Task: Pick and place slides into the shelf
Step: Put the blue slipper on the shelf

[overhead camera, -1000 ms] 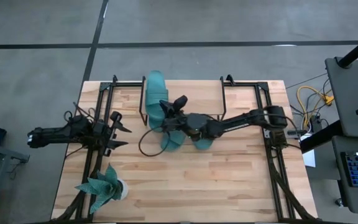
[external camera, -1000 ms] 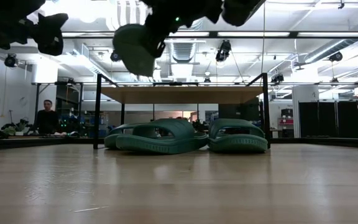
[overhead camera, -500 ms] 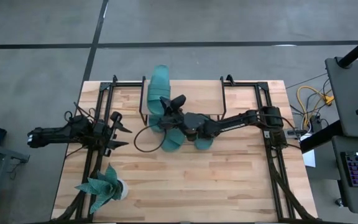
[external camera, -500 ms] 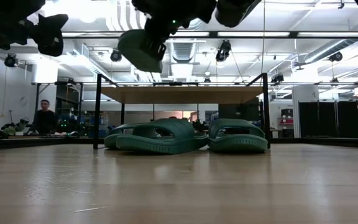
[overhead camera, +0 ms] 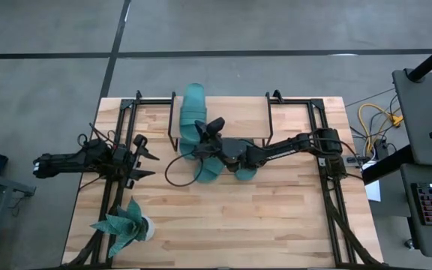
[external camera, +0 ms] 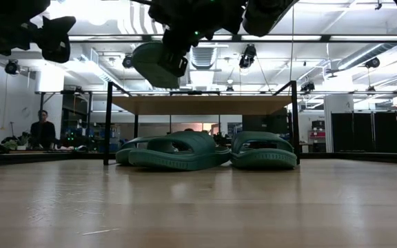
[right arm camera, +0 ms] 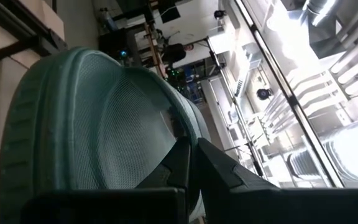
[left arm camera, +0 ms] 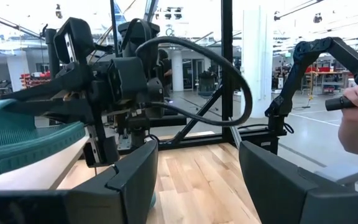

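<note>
High view: right gripper (overhead camera: 207, 135) clenched on one teal slide (overhead camera: 193, 105) above the shelf (overhead camera: 223, 120); left gripper (overhead camera: 147, 156) released, parked at the counter's (overhead camera: 238, 217) left side.

Low view: held slide (external camera: 156, 63) lifted over the shelf top (external camera: 202, 105); remaining slides (external camera: 178, 151) lying beneath the plank.

Right wrist view: fingers (right arm camera: 185, 163) pinching the slide's (right arm camera: 98, 130) ribbed edge.

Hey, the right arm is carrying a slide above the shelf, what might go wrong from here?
1. The right claw pinches the raised slide near one edge, so it might twist or slip loose.
2. The shelf already has slides underneath, filling most of its width; the new one may bump them.
3. A cable loop hangs close by and could snag.
</note>
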`<state>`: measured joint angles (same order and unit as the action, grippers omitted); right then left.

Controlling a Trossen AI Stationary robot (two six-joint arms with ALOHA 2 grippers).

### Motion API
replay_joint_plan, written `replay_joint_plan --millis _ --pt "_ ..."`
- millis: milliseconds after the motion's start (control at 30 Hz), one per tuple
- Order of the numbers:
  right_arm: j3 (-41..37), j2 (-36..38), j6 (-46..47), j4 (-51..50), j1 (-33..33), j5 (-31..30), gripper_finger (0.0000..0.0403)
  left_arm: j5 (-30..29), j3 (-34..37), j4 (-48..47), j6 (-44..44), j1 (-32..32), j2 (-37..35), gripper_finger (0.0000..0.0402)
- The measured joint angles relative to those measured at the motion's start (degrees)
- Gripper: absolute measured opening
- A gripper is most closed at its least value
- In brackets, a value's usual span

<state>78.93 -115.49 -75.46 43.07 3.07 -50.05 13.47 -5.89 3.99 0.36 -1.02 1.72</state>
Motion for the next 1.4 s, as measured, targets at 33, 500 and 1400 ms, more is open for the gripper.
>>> replay_joint_plan --millis 33,500,1400 --pt "0.0 0.0 0.3 0.0 0.0 0.4 0.0011 0.0 0.0 0.0 0.0 0.0 0.0 0.0211" --pt "-0.4 0.0 4.0 -0.8 0.1 2.8 0.0011 0.0 0.0 0.0 0.0 0.0 0.0 0.0211" --pt "-2.4 -1.7 8.1 2.2 -0.3 6.1 0.0011 0.0 0.0 0.0 0.1 0.0 0.1 0.0211"
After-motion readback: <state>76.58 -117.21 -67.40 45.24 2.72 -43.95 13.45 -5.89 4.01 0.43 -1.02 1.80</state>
